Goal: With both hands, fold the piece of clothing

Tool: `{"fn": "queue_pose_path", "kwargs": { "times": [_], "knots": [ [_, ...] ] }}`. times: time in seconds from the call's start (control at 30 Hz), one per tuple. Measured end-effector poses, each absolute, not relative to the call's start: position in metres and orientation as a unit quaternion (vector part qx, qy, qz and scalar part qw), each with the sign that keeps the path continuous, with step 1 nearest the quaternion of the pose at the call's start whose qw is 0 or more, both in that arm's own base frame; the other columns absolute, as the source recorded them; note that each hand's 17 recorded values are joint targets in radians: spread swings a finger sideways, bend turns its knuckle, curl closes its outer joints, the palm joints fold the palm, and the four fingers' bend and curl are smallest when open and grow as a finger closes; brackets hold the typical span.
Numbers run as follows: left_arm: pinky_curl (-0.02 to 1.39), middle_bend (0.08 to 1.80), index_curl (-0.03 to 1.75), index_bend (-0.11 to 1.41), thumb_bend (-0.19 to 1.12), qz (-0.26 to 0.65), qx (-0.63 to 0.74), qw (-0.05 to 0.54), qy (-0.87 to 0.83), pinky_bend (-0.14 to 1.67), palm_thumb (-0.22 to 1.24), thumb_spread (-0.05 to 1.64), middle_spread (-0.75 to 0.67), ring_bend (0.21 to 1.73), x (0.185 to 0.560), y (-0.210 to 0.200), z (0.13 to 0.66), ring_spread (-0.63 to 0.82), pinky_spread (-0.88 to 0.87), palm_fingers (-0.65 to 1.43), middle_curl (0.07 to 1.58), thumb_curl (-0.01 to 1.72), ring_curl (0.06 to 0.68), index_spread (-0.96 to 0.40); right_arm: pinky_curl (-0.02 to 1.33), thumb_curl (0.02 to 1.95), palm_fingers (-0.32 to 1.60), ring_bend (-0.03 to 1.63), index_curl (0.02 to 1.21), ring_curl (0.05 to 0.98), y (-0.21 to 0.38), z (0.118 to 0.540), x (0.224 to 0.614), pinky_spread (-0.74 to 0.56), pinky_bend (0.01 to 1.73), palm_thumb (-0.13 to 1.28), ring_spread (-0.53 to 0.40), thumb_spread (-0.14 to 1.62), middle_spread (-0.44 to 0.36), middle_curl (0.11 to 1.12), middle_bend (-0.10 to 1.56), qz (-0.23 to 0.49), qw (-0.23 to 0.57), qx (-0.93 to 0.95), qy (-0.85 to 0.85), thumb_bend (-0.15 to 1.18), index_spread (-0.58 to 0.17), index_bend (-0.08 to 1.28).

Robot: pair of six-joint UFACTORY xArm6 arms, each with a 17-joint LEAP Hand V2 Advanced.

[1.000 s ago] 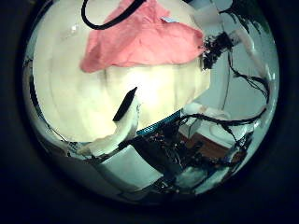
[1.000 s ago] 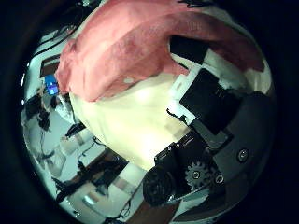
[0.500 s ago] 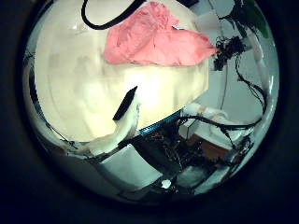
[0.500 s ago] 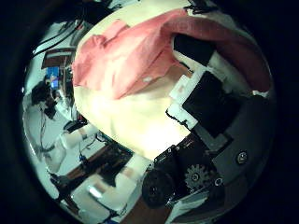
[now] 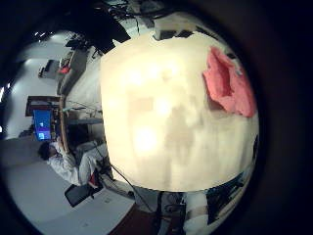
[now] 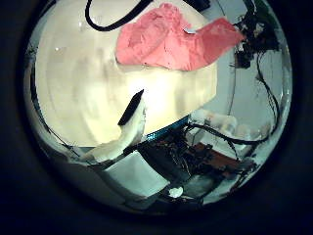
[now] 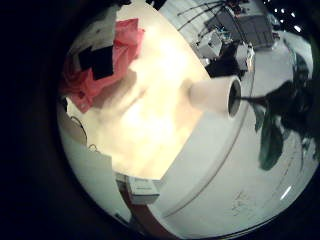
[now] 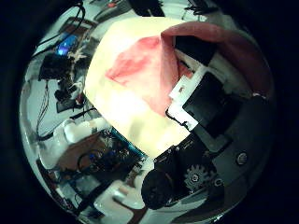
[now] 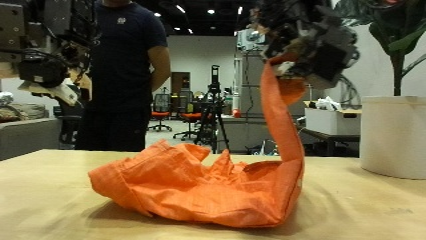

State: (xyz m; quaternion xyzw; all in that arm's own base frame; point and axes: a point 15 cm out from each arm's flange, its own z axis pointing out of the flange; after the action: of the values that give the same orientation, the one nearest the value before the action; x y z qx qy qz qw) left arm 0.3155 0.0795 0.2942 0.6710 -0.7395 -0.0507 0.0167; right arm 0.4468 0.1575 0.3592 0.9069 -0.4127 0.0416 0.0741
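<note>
An orange piece of clothing lies bunched on the light wooden table, and one end rises in a tall strip. My right hand is high above the table, shut on the top of that strip. The right thumb side palm view shows its fingers curled over the clothing. My left hand hangs above the table's other end, well apart from the clothing and holding nothing. One of its fingers points out over bare table, with the clothing far off. The clothing lies near the table's edge.
A white cylindrical pot holding a plant stands at the table's end beside my right hand, and it also shows as the pot. A tripod stands behind the table.
In the right palm view the clothing has drawn in and hangs from the fingers. In the left palm view it has slid farther from the left hand, towards the table's far edge.
</note>
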Motion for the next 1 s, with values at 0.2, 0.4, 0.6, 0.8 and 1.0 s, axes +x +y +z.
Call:
{"fn": "queue_pose_path", "kwargs": {
  "times": [0.2,0.4,0.6,0.8,1.0],
  "knots": [
    [0.28,0.19,0.40,0.19,-0.02,-0.037,0.678,0.016,-0.734,0.19,0.38,1.07,0.13,0.28,0.311,0.078,0.300,0.47,0.35,0.27,0.34,0.28,0.205,0.02,0.83,0.66,1.09,1.31,0.85,0.708,0.250,0.307,0.449,-0.29,1.17,1.13,-0.228,1.17,-0.153,0.81,1.24,-0.014,0.088,0.928,-0.361,-0.01,-0.270,1.04],
    [0.28,0.19,0.40,0.19,-0.02,-0.034,0.682,0.011,-0.731,0.19,0.39,1.08,0.13,0.28,0.308,0.081,0.303,0.47,0.35,0.27,0.34,0.28,0.205,0.02,0.82,0.62,1.04,1.29,0.84,0.692,0.295,0.255,0.448,-0.32,1.15,0.97,-0.236,1.22,-0.159,0.80,1.21,-0.059,0.070,0.933,-0.348,-0.03,-0.279,0.97],
    [0.28,0.19,0.41,0.19,-0.02,-0.033,0.685,0.011,-0.728,0.19,0.39,1.08,0.13,0.28,0.308,0.081,0.303,0.47,0.34,0.27,0.34,0.28,0.207,0.01,0.73,0.60,0.72,1.22,0.81,0.650,0.312,0.244,0.444,-0.49,0.99,0.94,-0.283,1.24,-0.172,0.76,1.10,-0.115,0.030,0.929,-0.349,-0.01,-0.325,0.77],
    [0.27,0.19,0.41,0.19,-0.02,-0.034,0.685,0.012,-0.728,0.19,0.39,1.08,0.12,0.27,0.308,0.079,0.303,0.47,0.33,0.28,0.34,0.29,0.207,0.01,0.68,0.60,0.10,1.02,0.75,0.586,0.321,0.253,0.444,-0.21,0.82,0.95,-0.236,1.16,-0.135,0.70,0.92,-0.177,-0.041,0.932,-0.315,-0.02,-0.337,0.61],
    [0.27,0.19,0.41,0.19,-0.02,-0.032,0.685,0.009,-0.728,0.19,0.39,1.08,0.12,0.27,0.306,0.075,0.307,0.47,0.33,0.28,0.34,0.29,0.207,0.01,0.61,0.56,-0.14,0.77,0.53,0.448,0.311,0.266,0.443,0.19,0.88,0.82,0.019,1.07,-0.006,0.52,0.52,-0.177,-0.050,0.938,-0.293,-0.05,-0.394,0.31]
  ]
}}
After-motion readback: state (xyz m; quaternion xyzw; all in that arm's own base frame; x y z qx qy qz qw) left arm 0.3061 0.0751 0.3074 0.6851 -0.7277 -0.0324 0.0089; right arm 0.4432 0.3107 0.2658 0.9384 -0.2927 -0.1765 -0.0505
